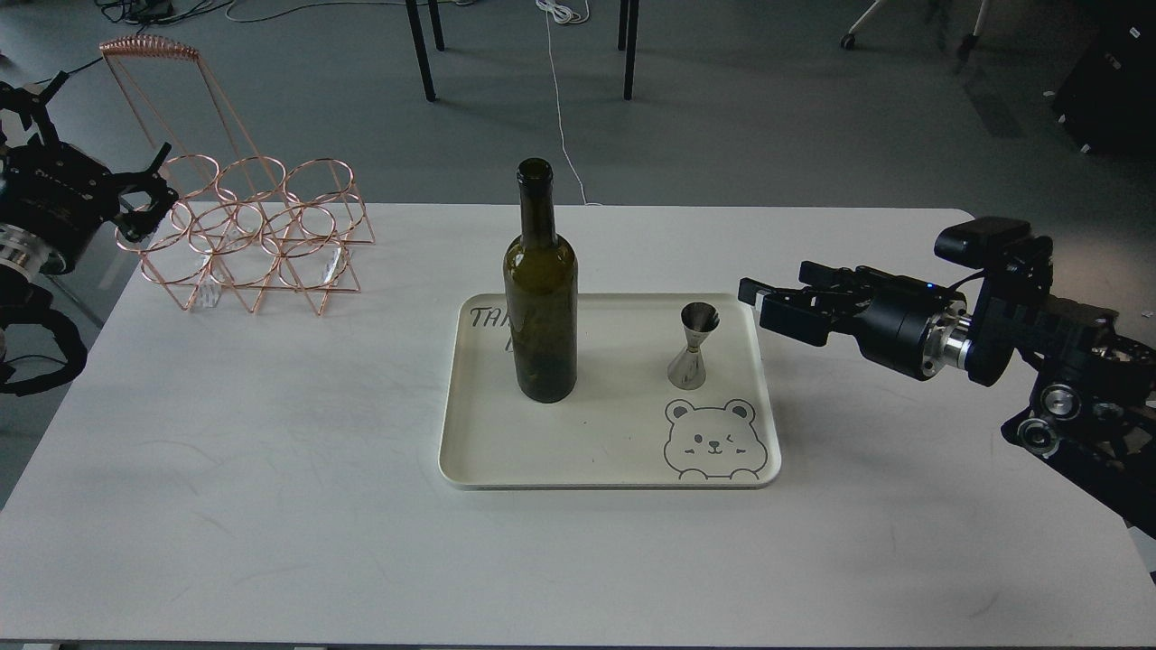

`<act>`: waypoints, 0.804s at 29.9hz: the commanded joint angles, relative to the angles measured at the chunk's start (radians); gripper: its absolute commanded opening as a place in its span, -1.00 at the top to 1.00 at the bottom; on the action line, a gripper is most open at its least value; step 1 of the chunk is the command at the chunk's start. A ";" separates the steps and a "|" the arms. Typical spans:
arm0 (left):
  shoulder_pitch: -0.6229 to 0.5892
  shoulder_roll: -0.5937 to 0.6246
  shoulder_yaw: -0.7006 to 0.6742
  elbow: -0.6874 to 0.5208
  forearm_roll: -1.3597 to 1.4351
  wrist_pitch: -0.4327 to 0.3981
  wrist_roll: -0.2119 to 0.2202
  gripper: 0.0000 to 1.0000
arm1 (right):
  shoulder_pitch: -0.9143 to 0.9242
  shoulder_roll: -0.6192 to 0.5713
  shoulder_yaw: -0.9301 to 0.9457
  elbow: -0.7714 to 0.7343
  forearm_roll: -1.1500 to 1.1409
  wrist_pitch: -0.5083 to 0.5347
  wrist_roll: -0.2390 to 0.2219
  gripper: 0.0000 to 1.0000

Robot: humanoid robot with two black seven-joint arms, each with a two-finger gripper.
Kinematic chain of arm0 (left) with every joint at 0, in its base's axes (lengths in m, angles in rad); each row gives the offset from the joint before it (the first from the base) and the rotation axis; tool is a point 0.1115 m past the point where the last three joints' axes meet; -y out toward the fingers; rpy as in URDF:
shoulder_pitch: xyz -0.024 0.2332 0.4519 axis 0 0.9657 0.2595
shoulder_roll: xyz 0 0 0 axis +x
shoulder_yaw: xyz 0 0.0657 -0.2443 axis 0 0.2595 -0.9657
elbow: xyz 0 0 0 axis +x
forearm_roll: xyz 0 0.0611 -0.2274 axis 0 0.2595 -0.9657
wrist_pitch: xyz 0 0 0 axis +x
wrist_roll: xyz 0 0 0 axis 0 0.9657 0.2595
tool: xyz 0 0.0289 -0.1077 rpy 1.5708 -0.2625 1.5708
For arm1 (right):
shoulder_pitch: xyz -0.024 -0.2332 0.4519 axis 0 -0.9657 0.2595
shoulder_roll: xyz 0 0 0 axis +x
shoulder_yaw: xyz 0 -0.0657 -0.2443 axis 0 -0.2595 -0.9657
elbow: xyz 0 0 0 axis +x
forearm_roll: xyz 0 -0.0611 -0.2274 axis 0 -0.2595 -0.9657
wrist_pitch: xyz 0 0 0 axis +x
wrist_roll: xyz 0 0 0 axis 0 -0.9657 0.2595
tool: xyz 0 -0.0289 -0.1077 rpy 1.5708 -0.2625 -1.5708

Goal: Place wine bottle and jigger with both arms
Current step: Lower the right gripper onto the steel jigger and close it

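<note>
The wine bottle (pixel 540 289) and the jigger (pixel 694 347) both stand upright on the cream tray (pixel 506 456), long axes vertical, the bottle's mouth up, the jigger right of the bottle. The right hand (pixel 757 295) hangs empty just right of the tray, fingers wide open; the left hand (pixel 152 194) sits empty and spread far left of the tray, against the copper rack (pixel 262 239). To do this well, I'd take each item squarely from its side, keeping it vertical.
</note>
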 commanded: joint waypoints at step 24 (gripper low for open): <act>0.005 -0.003 -0.008 0.038 -0.003 0.000 -0.015 -0.97 | 0.029 0.313 -0.085 -0.361 -0.255 -0.062 0.004 -0.40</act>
